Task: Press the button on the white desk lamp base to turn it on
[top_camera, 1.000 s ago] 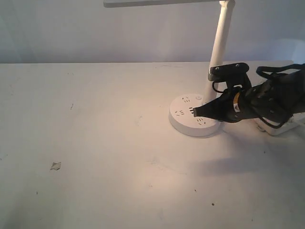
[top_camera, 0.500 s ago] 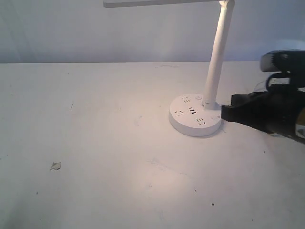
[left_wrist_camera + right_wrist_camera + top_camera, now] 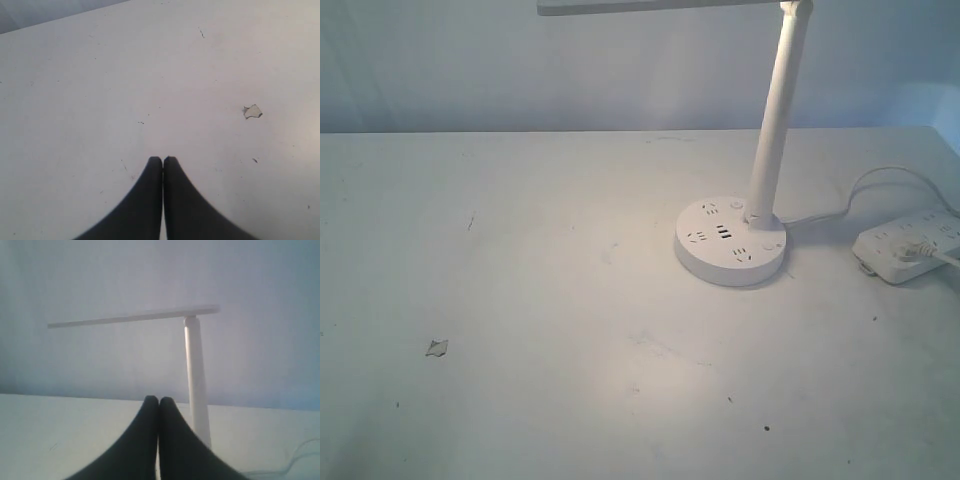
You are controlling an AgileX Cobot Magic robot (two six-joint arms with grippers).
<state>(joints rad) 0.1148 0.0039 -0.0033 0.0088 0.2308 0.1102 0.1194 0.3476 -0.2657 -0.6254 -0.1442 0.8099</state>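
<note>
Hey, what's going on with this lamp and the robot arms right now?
Nothing is being handled. The white desk lamp base stands untouched on the table, with a warm glow below the lamp head suggesting it is on. Both the left gripper and right gripper are shut, empty, and away from it.

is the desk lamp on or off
On, it seems: a warm glow lies on the table beside the white desk lamp base, under the lamp head.

The white desk lamp base [image 3: 720,268] is a thick round disc lying flat, at about 3 o'clock from the exterior view's middle. Socket holes [image 3: 710,208] ring its dark USB slots [image 3: 724,232]. A small round button [image 3: 737,205] sits at 12 o'clock and the upright stem [image 3: 775,110] at 2 o'clock.
</note>
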